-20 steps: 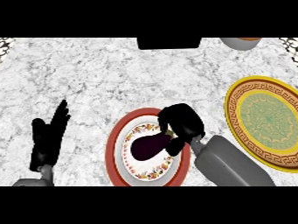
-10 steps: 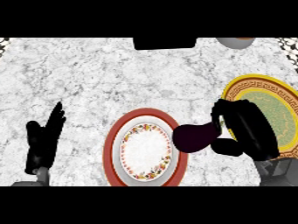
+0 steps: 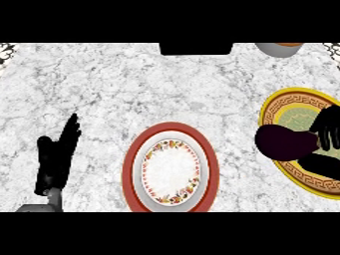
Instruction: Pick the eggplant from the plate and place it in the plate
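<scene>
Across the whole view spreads the grey-white marbled worktop [image 3: 128, 89], and the red-rimmed plate [image 3: 171, 169] with a floral ring sits on it near the lower edge; this plate serves as the landmark and its white centre is bare. To the right of the red-rimmed plate, well apart, lies the yellow plate [image 3: 290, 102] with a dark key-pattern border and a pale green centre. Left of the red-rimmed plate, near the lower edge, the left hand [image 3: 55, 159] rests open, fingers straight and pointing up the view, touching nothing. Right of the red-rimmed plate, the right hand [image 3: 336, 130] is curled round the eggplant [image 3: 284, 142], over the yellow plate. The dark purple eggplant juts toward the red-rimmed plate, covering the yellow plate's left rim. Far above the red-rimmed plate, at the worktop's back edge, are a black block [image 3: 196, 48] and a grey round vessel [image 3: 279, 49], both cut off.
</scene>
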Controlling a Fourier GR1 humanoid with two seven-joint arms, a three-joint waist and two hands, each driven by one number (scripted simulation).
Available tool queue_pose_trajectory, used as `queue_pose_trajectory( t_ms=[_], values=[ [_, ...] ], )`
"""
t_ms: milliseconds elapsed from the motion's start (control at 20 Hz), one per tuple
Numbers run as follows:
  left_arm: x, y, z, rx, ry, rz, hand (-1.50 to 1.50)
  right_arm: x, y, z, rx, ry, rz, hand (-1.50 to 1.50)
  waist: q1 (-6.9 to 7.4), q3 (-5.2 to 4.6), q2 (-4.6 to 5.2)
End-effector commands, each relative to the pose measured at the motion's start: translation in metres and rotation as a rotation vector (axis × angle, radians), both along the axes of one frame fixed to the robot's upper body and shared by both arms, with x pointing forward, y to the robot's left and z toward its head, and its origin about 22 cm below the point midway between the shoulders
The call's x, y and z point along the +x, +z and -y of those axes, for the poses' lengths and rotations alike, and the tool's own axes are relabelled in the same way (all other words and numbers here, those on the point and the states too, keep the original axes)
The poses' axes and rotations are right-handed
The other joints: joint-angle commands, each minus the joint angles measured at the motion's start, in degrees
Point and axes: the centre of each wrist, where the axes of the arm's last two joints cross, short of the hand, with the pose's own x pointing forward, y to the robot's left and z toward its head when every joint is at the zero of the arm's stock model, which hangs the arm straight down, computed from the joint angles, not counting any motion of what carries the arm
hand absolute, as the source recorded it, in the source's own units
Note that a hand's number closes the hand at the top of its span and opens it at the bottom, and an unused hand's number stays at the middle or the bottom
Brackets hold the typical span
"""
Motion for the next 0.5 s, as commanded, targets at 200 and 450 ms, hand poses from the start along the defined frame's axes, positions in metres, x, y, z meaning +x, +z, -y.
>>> queue_pose_trajectory(
  t_ms=[200,450],
  values=[
    [0.003,-0.004,0.001,-0.012,-0.012,0.011,0.0,0.024,-0.013,0.057,0.019,-0.124,-0.045,1.5,1.02,0.0,0.26],
    [0.001,-0.004,-0.002,-0.007,-0.042,-0.002,0.0,0.058,-0.018,0.09,-0.011,-0.135,-0.091,1.5,1.58,0.01,0.37]
  ],
)
